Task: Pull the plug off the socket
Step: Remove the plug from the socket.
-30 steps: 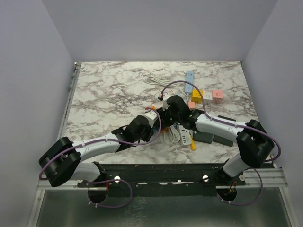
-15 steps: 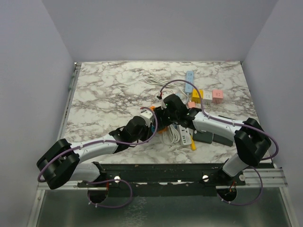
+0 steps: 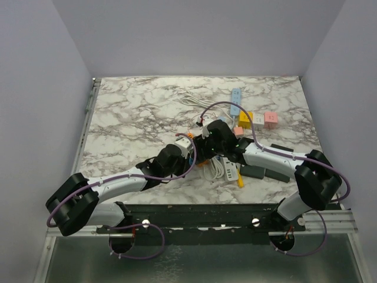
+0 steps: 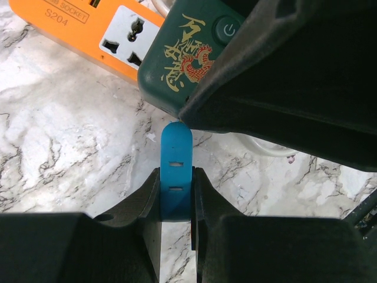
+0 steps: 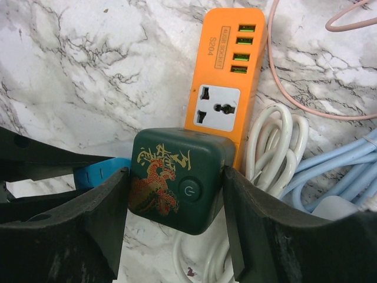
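A dark green socket cube (image 5: 177,177) with a gold and red dragon and a power button sits at the near end of an orange power strip (image 5: 227,76). My right gripper (image 5: 175,184) is shut on the cube's two sides. A flat blue plug (image 4: 176,150) with two small slots reaches to the cube's side (image 4: 188,59), and my left gripper (image 4: 176,177) is shut on it. In the top view both grippers (image 3: 189,154) (image 3: 204,152) meet at mid-table and hide the cube.
A coiled white cable (image 5: 271,147), light blue cables (image 5: 341,165) and a thin pink cable (image 5: 294,88) lie beside the orange strip. A white power strip (image 3: 227,170), grey blocks (image 3: 265,173), yellow (image 3: 245,119) and pink cubes (image 3: 270,119) and a blue strip (image 3: 235,100) sit to the right.
The left arm has drawn slightly to the left. The right wrist shifted a little left, then back. Both grips are unchanged.
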